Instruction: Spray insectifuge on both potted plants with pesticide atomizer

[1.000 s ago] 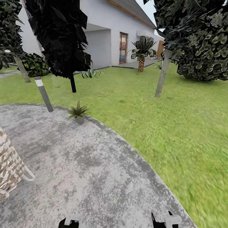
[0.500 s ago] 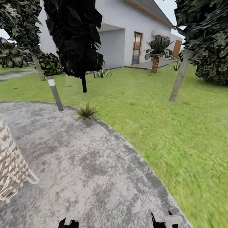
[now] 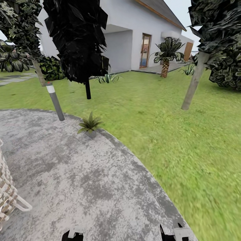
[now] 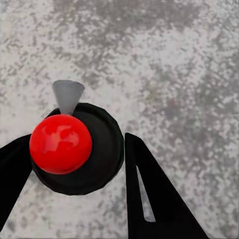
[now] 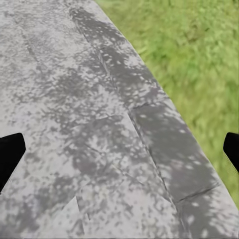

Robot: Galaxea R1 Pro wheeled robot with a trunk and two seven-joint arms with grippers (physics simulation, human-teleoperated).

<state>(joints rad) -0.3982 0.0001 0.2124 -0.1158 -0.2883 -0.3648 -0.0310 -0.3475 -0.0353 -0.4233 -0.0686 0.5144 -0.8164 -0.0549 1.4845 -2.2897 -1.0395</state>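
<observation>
One potted plant, a low rosette of pointed olive leaves, sits on the far rim of the round grey patio where it meets the lawn. The pesticide atomizer is out of the head view. In the left wrist view my left gripper holds the atomizer over the paving, its dark fingers either side of a red knob on a black disc. My right gripper is open wide above the patio's edge, with nothing between the fingertips. Parts of both arms peek in at the head view's bottom edge.
A grey bollard lamp leans left of the plant. A dark tree and a pale trunk rise from the lawn. A white lattice chair stands at the left. Behind are a white house, a palm and a spiky plant.
The whole head picture has shifted, so the camera has moved: the scene slid right, then slightly down and left, and the lattice chair now sits further out of frame. Both arms look unchanged.
</observation>
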